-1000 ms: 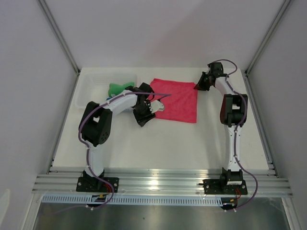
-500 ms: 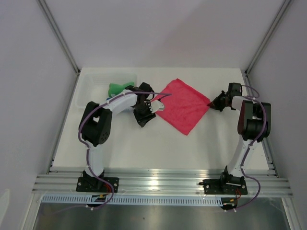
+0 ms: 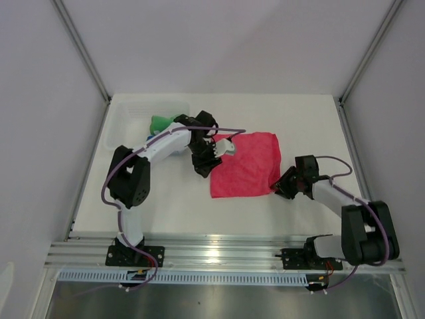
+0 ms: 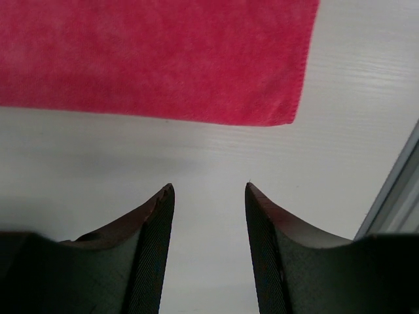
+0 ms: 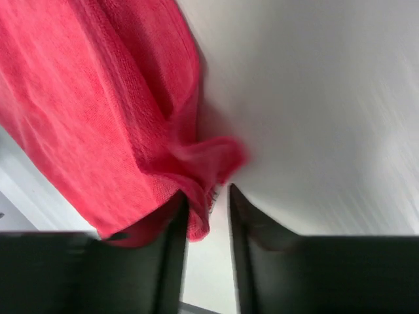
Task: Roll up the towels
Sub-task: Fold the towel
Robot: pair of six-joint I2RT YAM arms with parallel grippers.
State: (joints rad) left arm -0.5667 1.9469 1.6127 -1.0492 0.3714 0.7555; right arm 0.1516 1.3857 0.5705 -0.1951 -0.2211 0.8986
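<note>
Our right hand (image 5: 207, 196), narrowly parted, straddles a near corner of the pink towel (image 3: 244, 166), flat on the tabletop (image 3: 292, 119); our left hand (image 4: 209, 188), half open and empty, hovers beside its left edge.

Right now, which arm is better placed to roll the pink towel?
Probably right: the pink towel has a corner inside the right gripper; the left gripper hangs open and empty, short of it.
</note>
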